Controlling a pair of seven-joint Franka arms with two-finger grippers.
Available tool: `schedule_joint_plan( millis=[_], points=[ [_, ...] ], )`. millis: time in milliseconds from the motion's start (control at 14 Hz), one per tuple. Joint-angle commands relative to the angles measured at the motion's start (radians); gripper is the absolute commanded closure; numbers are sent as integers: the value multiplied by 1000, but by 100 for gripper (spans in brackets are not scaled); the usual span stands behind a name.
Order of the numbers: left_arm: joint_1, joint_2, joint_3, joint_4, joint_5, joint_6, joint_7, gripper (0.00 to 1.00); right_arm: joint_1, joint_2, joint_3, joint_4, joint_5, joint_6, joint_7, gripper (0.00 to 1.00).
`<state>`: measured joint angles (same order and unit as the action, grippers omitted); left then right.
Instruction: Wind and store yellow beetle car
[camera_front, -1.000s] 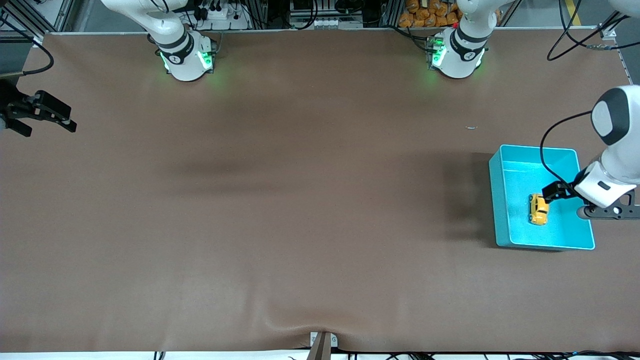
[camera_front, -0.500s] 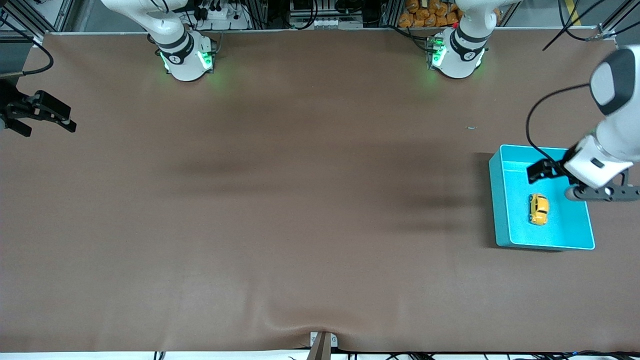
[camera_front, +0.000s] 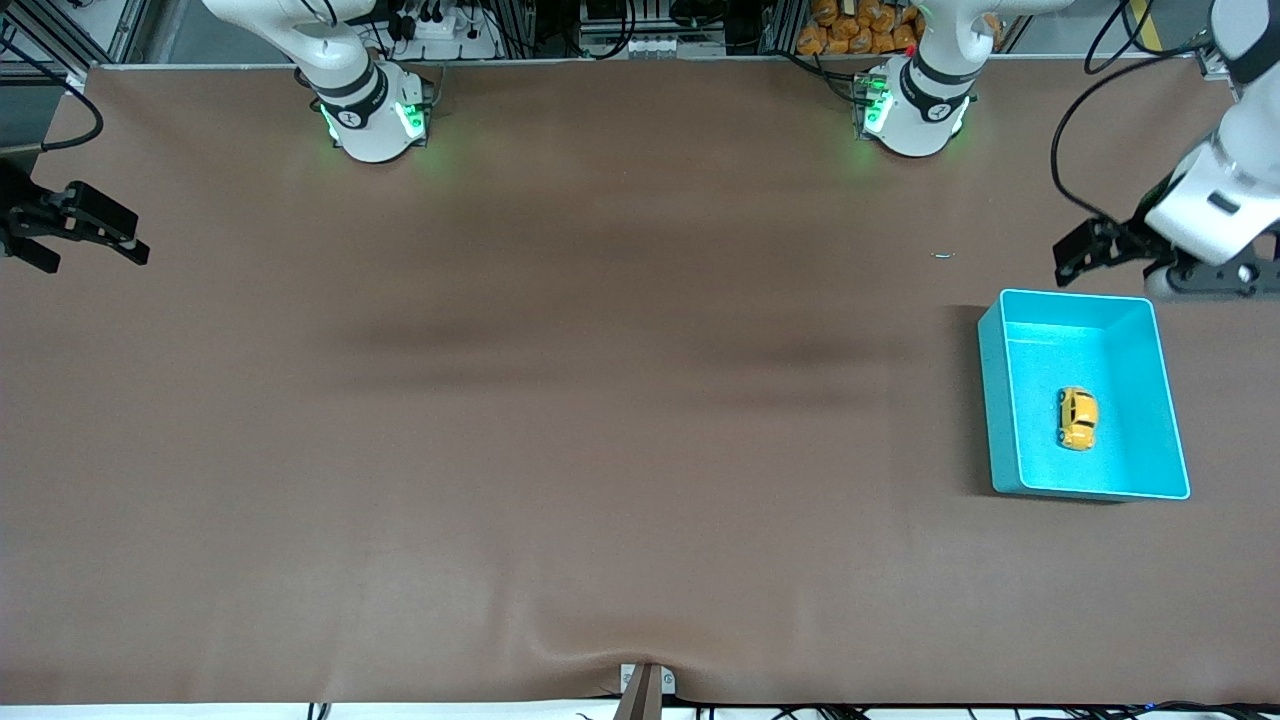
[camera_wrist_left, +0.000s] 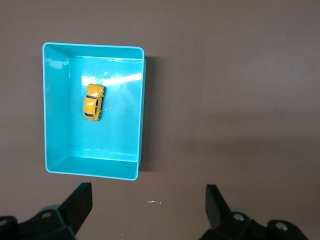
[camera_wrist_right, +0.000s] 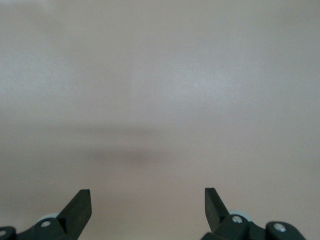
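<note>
Brown table mat under me. My left gripper (camera_front: 1075, 255) hangs spread and empty over it; ahead, in the turquoise bin (camera_wrist_left: 141, 107), sits the yellow beetle car (camera_wrist_left: 93, 102): light, hard, probably slick (pinch its flanks). My right gripper (camera_front: 85, 235) waits, spread.

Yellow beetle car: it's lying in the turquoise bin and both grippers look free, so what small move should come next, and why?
Probably just park the left arm. The yellow beetle car lies inside the turquoise bin, touching no gripper. The left gripper is open over bare table beside the bin, and the right gripper waits open at the right arm's end.
</note>
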<state>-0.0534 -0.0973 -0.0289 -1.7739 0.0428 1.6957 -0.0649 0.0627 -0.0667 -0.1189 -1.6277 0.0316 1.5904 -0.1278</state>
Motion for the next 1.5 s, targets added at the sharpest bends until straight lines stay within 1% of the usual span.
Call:
schedule_joint_plan(
  millis=[0, 429, 571, 857, 1429],
  points=[
    [-9, 7, 3, 97, -40, -100, -16, 0, -12, 4, 7, 9, 1, -9, 10, 0],
    [-17, 10, 1, 171, -49, -156, -47, 0, -15, 7, 7, 9, 1, -9, 5, 0],
    [-19, 10, -19, 175, -52, -160, -65, 0, -15, 8, 7, 9, 1, -9, 4, 0],
    [-20, 15, -34, 174, -47, -172, -70, 0, -15, 8, 7, 9, 1, -7, 4, 0],
    [-17, 21, -34, 174, -49, -174, -58, 0, -15, 8, 7, 9, 1, -7, 2, 0]
  ],
)
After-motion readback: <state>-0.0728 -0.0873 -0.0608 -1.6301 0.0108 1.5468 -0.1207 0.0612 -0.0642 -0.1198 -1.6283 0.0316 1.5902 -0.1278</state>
